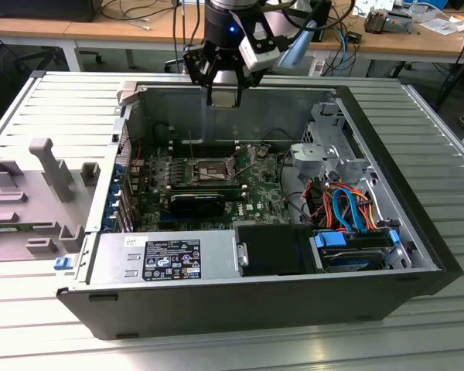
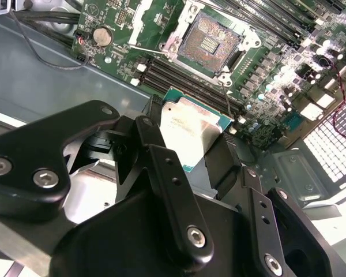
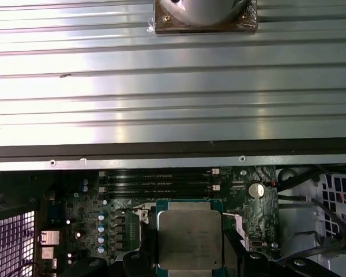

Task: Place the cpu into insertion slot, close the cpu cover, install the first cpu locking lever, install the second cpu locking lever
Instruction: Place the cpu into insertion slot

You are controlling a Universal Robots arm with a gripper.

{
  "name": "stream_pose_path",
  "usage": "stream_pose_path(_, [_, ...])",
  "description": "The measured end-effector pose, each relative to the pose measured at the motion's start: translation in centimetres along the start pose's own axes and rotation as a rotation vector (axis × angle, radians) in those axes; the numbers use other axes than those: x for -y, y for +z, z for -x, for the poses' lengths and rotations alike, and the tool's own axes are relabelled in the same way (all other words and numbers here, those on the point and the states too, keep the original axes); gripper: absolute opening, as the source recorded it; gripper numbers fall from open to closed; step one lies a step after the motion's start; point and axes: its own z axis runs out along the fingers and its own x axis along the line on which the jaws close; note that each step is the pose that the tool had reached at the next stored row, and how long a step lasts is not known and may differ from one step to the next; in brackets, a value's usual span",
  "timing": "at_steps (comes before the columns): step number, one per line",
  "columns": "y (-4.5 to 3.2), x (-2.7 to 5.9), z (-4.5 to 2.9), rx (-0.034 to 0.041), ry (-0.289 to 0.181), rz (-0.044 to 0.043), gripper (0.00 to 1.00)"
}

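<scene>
Presently, gripper (image 1: 224, 99): clamped on cpu (image 3: 190, 239), held high.
Insertion slot (image 2: 207, 43): empty, pins bare.
Remaining: seemingly all four steps.

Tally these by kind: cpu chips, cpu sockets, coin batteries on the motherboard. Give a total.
cpu: 1, clamped in the gripper
insertion slot: 1, with no chip in it
coin battery: 1
Total: 3
</scene>
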Motion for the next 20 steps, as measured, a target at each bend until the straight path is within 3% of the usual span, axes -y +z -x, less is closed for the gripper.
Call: stream_pose_path(20, [0.33,0.16,0.0,-0.0001,0.0,0.0,0.54])
